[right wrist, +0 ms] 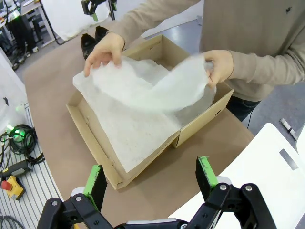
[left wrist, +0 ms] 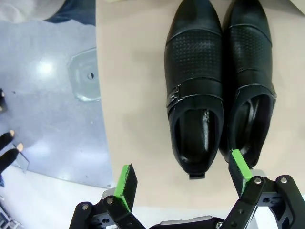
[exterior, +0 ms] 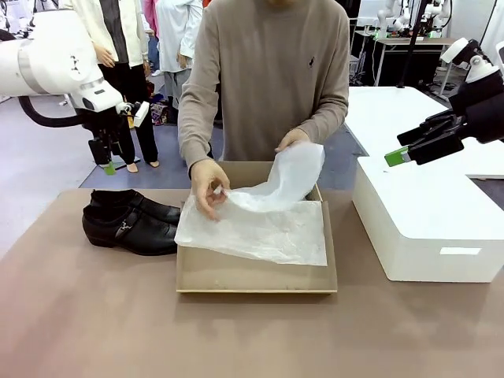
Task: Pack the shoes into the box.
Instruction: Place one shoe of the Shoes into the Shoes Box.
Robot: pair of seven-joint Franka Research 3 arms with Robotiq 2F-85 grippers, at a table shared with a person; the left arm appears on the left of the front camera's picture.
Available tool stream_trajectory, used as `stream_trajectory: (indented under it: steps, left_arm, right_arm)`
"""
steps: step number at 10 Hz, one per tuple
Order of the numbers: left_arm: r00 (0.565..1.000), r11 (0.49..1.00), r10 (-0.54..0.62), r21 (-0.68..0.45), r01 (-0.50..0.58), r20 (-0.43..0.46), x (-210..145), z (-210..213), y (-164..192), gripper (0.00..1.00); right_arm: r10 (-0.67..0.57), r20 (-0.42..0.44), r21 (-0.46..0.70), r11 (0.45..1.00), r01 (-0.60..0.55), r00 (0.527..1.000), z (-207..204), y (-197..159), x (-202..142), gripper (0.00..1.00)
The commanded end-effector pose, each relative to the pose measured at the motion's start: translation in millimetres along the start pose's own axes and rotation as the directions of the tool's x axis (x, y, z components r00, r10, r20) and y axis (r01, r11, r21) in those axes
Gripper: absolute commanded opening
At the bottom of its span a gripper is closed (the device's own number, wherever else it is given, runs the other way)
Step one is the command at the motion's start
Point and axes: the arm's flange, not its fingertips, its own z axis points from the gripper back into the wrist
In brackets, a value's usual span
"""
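Shoes (exterior: 132,222) on table, box's (exterior: 256,280) 9 o'clock. Front view leaves left gripper (exterior: 107,164) jaws unclear; left wrist view shows them spread over the heels. Right wrist view: right gripper (right wrist: 150,174) spread, box at 12 o'clock, person's hands (right wrist: 106,51) holding tissue (right wrist: 143,95) over it.

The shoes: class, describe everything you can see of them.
The shoes are a glossy black pair, leather by the look, with pointed toes, perforated uppers, low heels and a strap with a small metal buckle. They stand upright, side by side on the table, toes toward the box, empty, nothing gripping them.
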Motion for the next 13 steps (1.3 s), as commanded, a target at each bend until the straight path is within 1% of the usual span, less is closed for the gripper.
stream_trajectory:
  steps: [1, 2, 4, 5, 11, 13]
  left_arm:
    - [0.999, 1.0, 0.014, -0.007, -0.014, -0.041, -2, -5, 8, 1.0]
    - [0.999, 1.0, 0.019, -0.013, -0.02, -0.044, -3, -10, 10, 1.0]
    - [0.999, 1.0, -0.005, -0.023, 0.004, -0.044, -4, -12, 10, 1.0]
    - [1.0, 1.0, 0.007, -0.023, -0.008, -0.022, -5, -17, 4, 1.0]
    - [1.0, 1.0, 0.002, -0.024, -0.003, -0.022, -3, -17, 5, 1.0]
    - [0.998, 0.997, -0.05, -0.054, 0.048, -0.042, -2, -21, 14, 1.0]
  right_arm:
    - [0.014, 0.013, 0.01, 1.0, -0.014, 1.0, -2, -2, 0, 1.0]
    - [0.014, 0.013, 0.01, 1.0, -0.014, 1.0, -2, -2, 0, 1.0]
    - [0.014, 0.013, 0.01, 1.0, -0.014, 1.0, -2, -2, 0, 1.0]
    - [0.014, 0.013, 0.01, 1.0, -0.014, 1.0, -2, -2, 0, 1.0]
    - [0.014, 0.013, 0.01, 1.0, -0.014, 1.0, -2, -2, 0, 1.0]
    - [0.014, 0.013, 0.01, 1.0, -0.014, 1.0, -2, -2, 0, 1.0]
